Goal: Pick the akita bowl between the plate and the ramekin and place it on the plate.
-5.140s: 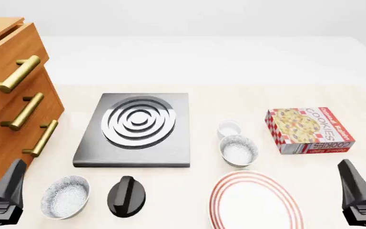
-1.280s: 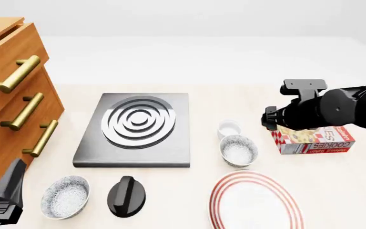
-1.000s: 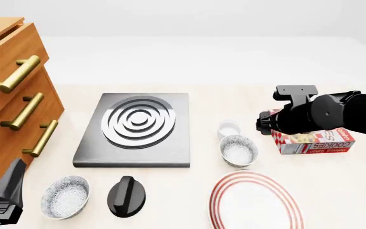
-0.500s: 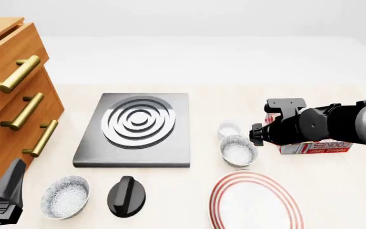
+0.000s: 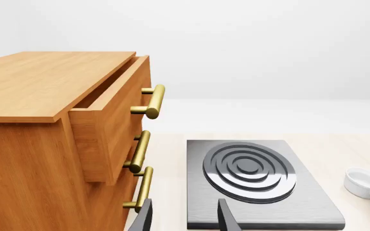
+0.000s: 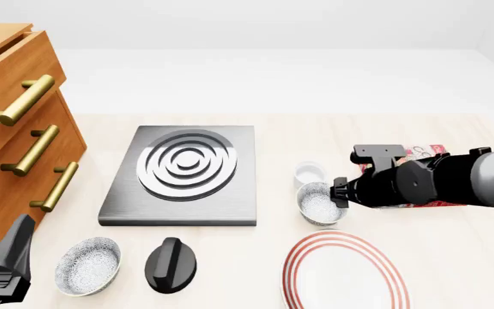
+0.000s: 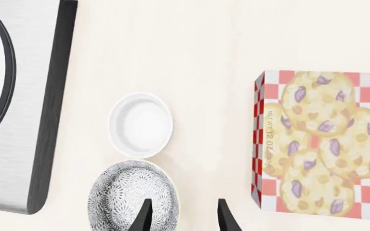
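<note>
The akita bowl [image 6: 318,205], grey speckled, stands between the ringed plate [image 6: 343,271] and the small white ramekin [image 6: 310,172]. My right gripper [image 6: 341,191] hangs just above the bowl's rim on the cookie box side. In the right wrist view that gripper [image 7: 183,219] is open: one finger is over the bowl [image 7: 132,195] at its rim, the other is outside it, and the ramekin [image 7: 140,125] lies beyond. The left gripper [image 6: 7,262] rests at the near left corner; in its wrist view this gripper [image 5: 185,221] is open with nothing between its fingers.
A twin speckled bowl [image 6: 87,265] and a black knob [image 6: 170,264] sit at the near left. A grey hob plate [image 6: 182,172] lies in the middle, and a wooden drawer cabinet [image 6: 15,141] stands at the left. A cookie box [image 7: 320,144] lies right of the bowl, mostly behind my right arm.
My right arm has come in from the right and moved left and down over the bowl between plate and ramekin. The left arm and all dishes have stayed put.
</note>
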Tool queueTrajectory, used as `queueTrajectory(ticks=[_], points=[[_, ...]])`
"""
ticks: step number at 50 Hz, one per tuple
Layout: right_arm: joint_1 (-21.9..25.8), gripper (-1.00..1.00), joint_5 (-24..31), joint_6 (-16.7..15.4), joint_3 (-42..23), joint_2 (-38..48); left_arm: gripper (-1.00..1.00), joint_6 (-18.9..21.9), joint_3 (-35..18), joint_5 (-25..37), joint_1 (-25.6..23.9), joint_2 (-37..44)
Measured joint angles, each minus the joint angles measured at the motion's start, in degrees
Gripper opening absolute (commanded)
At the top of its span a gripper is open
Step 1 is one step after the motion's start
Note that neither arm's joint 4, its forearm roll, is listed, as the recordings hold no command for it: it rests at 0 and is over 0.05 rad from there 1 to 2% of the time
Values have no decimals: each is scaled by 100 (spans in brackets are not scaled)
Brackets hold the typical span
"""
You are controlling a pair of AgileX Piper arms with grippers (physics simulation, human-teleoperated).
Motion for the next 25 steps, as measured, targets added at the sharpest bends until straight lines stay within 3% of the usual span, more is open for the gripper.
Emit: queueTrajectory(ticks=[16, 17, 25], points=[[106, 100, -163, 103, 79, 129, 100, 0, 0, 0, 0, 0], [106, -100, -169, 102, 84, 131, 100, 0, 0, 0, 0, 0], [65, -100, -223, 8, 123, 72, 100, 0, 0, 0, 0, 0]])
